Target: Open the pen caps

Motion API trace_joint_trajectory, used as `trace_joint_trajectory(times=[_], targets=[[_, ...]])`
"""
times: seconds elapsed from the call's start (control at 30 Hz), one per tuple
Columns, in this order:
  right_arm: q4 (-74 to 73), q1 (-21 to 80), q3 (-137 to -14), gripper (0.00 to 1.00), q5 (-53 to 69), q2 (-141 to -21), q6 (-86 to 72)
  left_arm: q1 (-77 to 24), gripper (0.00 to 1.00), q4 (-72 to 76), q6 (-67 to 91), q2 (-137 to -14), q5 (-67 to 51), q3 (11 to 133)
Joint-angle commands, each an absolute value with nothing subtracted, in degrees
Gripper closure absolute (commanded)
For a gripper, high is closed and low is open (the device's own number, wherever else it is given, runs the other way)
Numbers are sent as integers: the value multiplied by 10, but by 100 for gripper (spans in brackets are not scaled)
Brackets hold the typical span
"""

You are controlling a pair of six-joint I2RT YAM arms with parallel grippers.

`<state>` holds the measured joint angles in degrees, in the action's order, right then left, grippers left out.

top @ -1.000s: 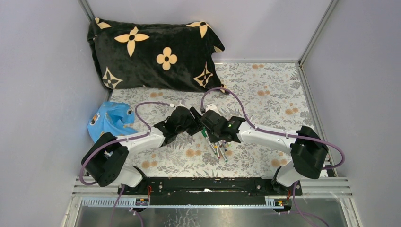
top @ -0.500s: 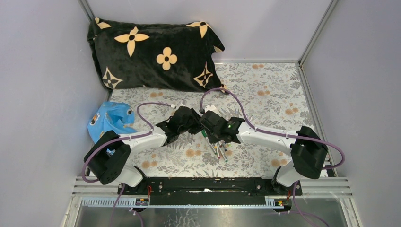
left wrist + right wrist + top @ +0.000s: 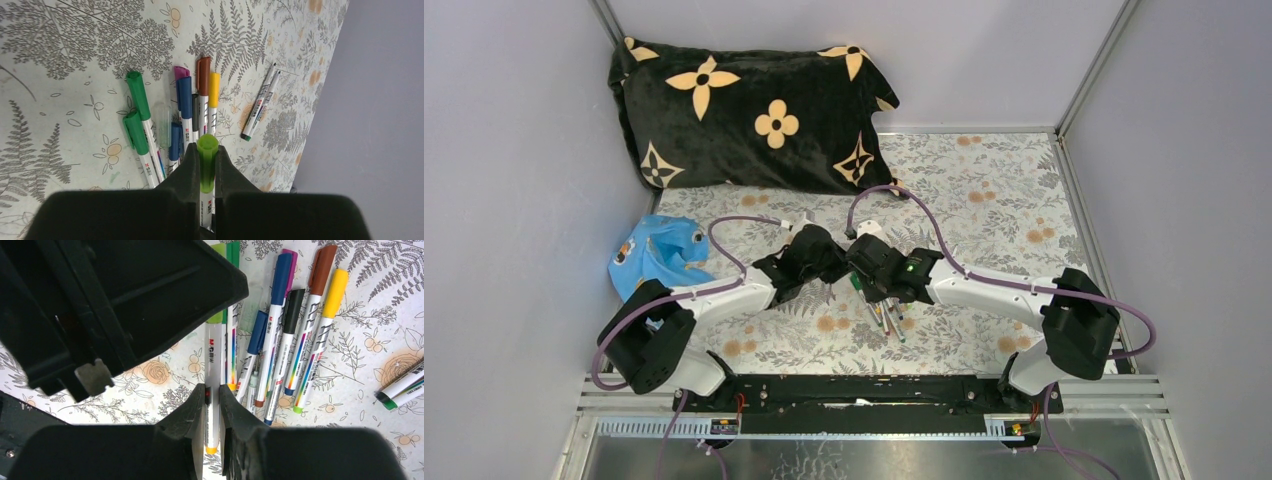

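**1. COUNT**
- Arms: 2.
- Pens (image 3: 186, 125) in the left wrist view: 11 total.
- Capped pens in a loose bunch on the table: 8. Caps: 2 green (image 3: 137, 92), 2 blue (image 3: 185, 95), 1 purple (image 3: 181, 72), 1 brown (image 3: 203, 75), 1 yellow (image 3: 214, 87), 1 black (image 3: 195, 105).
- Uncapped pens (image 3: 260, 107): 2, side by side, apart from the bunch on its right in that view.
- Held pen (image 3: 213, 360): 1, above the bunch, btw. both grippers.

**2. END EFFECTORS**
- Left gripper (image 3: 207, 156): jaws fully closed on the light-green cap (image 3: 207, 142) of the held pen. The cap tip sticks out past the fingertips.
- Right gripper (image 3: 212, 390): jaws closed narrow on the white barrel of the same pen, near its yellow tail end.
- The cap sits on the barrel; no gap shows.

**3. SURFACE / ROOM**
- Table cloth (image 3: 984, 190): pale, w/ grey fern and orange flower print.
- Black pillow (image 3: 744, 110) w/ tan flower motifs at the far left.
- Blue cloth item (image 3: 656, 250) at the left edge.
- Plain grey walls (image 3: 514, 150) on 3 sides, metal frame posts at the corners.

**4. LIMITS**
- Top view: the gripper bodies cover the held pen and most of the bunch. Only a few pen ends (image 3: 884, 320) show.
- Right wrist view: the left gripper body blocks the upper left. Only parts of the green caps show there.
- Pale translucent item (image 3: 161, 117) btw. the green and blue pens: type cannot be determined.
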<state>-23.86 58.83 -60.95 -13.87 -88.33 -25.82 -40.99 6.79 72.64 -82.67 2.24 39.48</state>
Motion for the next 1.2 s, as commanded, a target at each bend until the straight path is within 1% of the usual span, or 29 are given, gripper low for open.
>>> trace_joint_trajectory(times=[0.0,0.2,0.33,0.5,0.63,0.73,0.83,0.9,0.93,1.03,1.17], targets=[[-229,599,-598,100,-125,-856,-272,-408,100,54,732,-795,93,410],[-197,622,-517,100,-113,-819,-301,-348,100,74,750,-814,36,427],[-187,639,-471,100,-122,-795,-328,-314,100,60,744,-827,21,452],[-173,651,-438,100,-127,-778,-348,-301,100,53,746,-842,17,470],[-183,656,-428,100,-161,-761,-362,-298,100,52,731,-851,9,479],[-218,656,-441,100,-216,-733,-375,-300,100,-3,676,-851,20,498],[-260,655,-465,100,-294,-703,-396,-313,100,-87,606,-851,82,512],[-288,649,-481,100,-347,-697,-416,-320,100,-115,585,-850,109,504],[-302,643,-488,100,-364,-697,-425,-321,98,-120,577,-851,118,497],[-327,606,-497,100,-382,-703,-446,-332,92,-151,560,-864,149,493],[-319,553,-485,100,-381,-706,-452,-344,89,-179,548,-877,189,496]])
